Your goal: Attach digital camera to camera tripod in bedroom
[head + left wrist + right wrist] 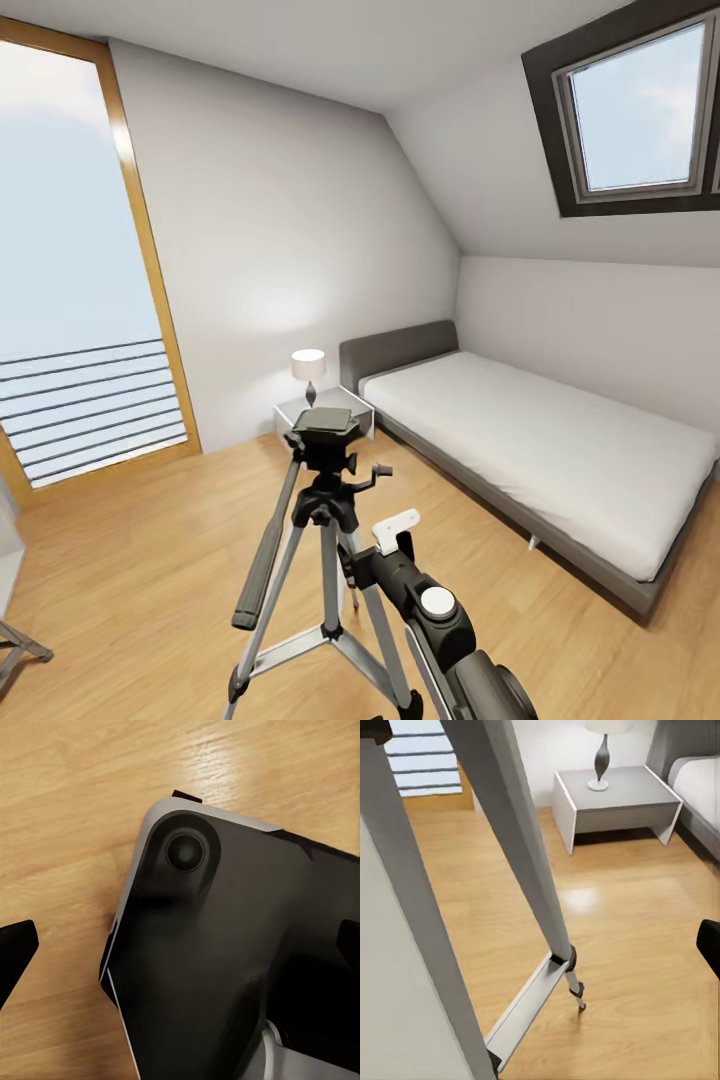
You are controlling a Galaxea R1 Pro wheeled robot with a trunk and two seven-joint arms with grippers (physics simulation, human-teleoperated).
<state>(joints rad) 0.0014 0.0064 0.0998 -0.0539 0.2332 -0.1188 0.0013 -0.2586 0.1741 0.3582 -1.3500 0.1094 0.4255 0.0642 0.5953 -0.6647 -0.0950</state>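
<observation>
Silver-legged camera tripod stands on the wood floor before your trunk, its head plate bare to receive a camera. Your right arm rises beside it; whether either pincer is spread or closed, I cannot tell.

Even, bright daylight fills the bedroom from the tall window at left and the skylight at upper right, with a soft glow on the wall above the lamp. Shadows are faint. The left wrist view is soft and blurred on a close dark body; the wood floor shows a pale sheen at centre of the right wrist view.
</observation>
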